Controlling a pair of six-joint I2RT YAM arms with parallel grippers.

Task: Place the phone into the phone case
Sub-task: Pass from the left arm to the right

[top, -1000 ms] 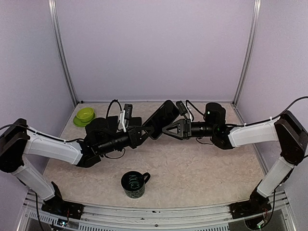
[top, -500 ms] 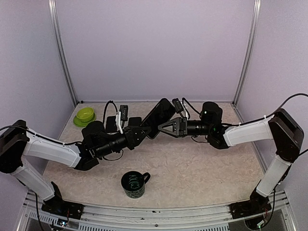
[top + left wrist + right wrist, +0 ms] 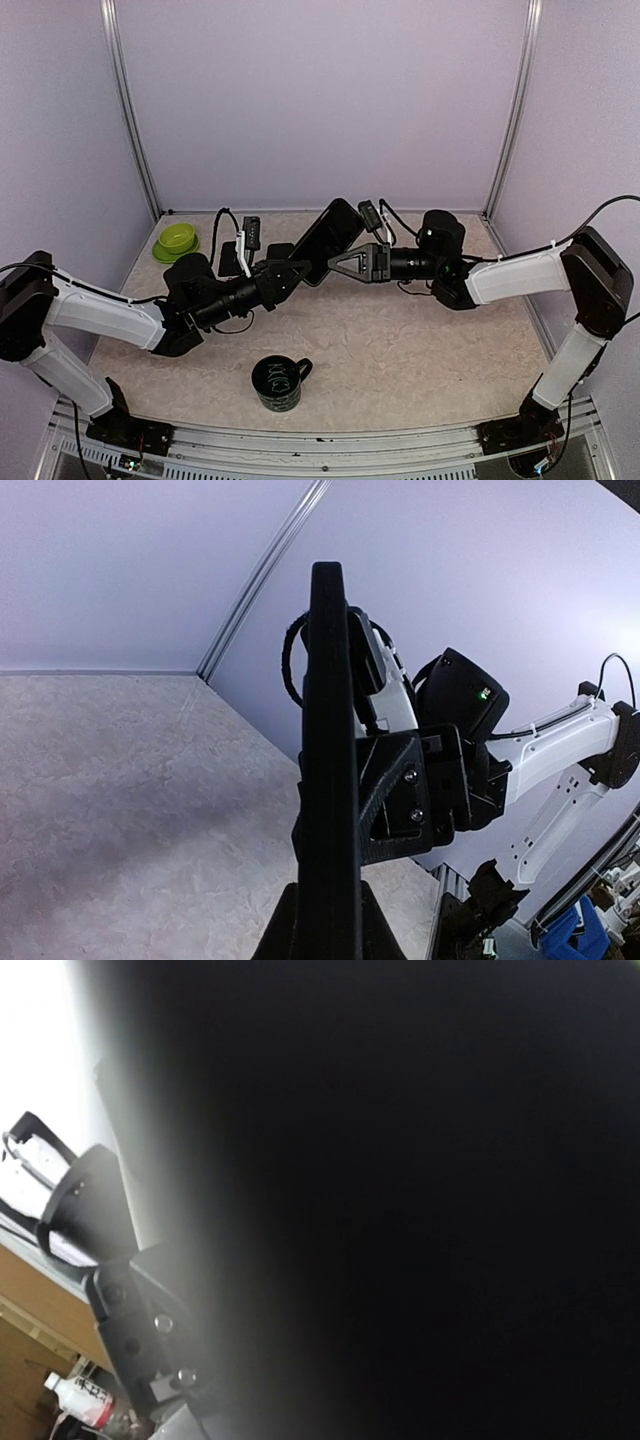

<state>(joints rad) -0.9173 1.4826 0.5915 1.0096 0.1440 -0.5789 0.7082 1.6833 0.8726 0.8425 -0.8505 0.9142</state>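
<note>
A black flat slab is held tilted in the air over the middle of the table; I cannot tell whether it is the phone, the case or both. My left gripper is shut on its lower end. In the left wrist view the slab stands edge-on between my left gripper's fingers. My right gripper meets the slab from the right. One of its fingers lies against the slab's face; the other is hidden. The slab blacks out most of the right wrist view.
A dark mug stands near the front middle. A green bowl sits at the back left. A dark flat thing lies on the table behind my left wrist; I cannot tell what it is. Lilac walls close in three sides.
Both grippers and the slab have shifted a little left and toward the back wall. The right gripper's tip now sits closer to the left gripper.
</note>
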